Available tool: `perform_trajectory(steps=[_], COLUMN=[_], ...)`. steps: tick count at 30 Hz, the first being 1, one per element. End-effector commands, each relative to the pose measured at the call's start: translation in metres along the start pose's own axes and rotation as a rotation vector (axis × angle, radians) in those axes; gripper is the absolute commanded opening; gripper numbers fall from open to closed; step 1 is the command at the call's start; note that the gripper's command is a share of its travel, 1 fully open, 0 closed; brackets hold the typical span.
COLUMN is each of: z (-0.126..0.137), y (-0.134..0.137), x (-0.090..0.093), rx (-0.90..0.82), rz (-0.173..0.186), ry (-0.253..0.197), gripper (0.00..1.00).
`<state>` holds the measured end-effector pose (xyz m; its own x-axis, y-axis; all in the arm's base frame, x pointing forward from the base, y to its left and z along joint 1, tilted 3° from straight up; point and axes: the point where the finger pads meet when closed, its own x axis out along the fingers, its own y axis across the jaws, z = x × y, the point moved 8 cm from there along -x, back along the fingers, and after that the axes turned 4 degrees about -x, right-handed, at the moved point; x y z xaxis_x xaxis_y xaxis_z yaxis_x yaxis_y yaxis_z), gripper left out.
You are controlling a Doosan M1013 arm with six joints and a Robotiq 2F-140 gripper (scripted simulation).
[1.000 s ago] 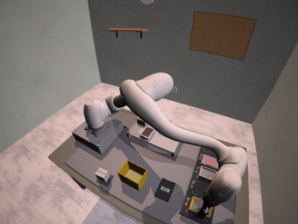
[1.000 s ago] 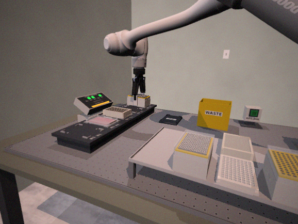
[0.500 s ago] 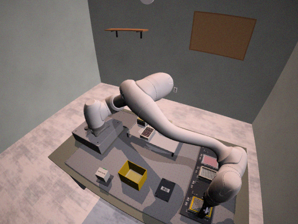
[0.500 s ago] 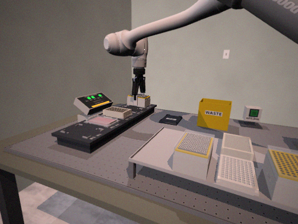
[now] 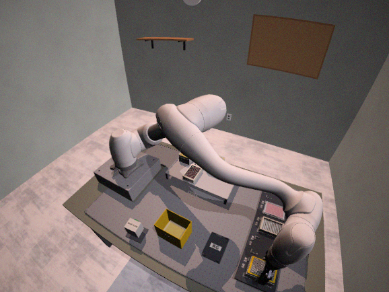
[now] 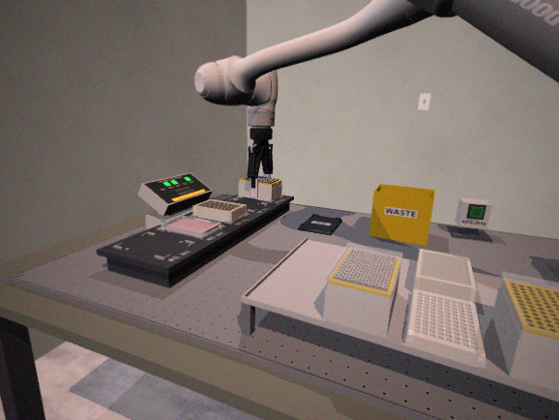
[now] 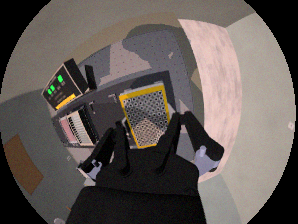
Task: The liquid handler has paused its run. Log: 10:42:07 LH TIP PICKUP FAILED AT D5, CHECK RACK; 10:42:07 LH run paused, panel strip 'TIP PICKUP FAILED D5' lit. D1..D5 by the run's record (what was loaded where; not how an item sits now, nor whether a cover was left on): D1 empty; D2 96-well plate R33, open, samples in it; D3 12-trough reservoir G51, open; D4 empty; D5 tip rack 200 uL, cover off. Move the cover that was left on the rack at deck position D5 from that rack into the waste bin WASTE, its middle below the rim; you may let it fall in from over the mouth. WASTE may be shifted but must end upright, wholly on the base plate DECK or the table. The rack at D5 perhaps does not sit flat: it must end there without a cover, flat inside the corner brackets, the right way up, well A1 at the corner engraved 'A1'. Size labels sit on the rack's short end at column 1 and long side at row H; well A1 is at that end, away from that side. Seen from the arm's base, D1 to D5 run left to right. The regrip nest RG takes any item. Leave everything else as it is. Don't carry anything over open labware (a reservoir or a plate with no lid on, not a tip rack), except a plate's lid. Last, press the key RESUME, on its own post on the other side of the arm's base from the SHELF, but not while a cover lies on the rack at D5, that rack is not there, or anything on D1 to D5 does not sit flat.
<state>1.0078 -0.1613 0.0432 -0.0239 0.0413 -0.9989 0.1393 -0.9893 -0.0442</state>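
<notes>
The tip rack with a yellow top stands at D5, the near end of the black deck. It also shows in the exterior view and the wrist view. A clear cover seems to lie over its top, but I cannot make it out well. My gripper points straight down and is shut across the top of the rack, on that cover as far as I can tell. Its fingers flank the rack's near end. The yellow bin WASTE stands upright and open on the base plate.
The pink 96-well plate at D2 and the reservoir at D3 lie open on the deck. The black nest RG lies between the deck and the bin. The RESUME key stands beyond the bin. The SHELF platform carries spare racks and plates.
</notes>
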Motion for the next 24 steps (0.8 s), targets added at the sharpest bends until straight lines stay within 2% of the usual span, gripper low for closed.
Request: perform_trajectory(steps=[1,14,15,24], z=[0.0003,0.0004,0.0004,0.0004], y=[-0.0001,-0.0001,-0.0001,-0.0001], x=[0.0019,0.0019,0.0019,0.0019], rx=[0.0,0.0,0.0,0.0], rz=[-0.001,-0.001,-0.001,-0.001], ry=[-0.001,-0.001,-0.001,-0.001], gripper=[0.0,0.0,0.77,0.77])
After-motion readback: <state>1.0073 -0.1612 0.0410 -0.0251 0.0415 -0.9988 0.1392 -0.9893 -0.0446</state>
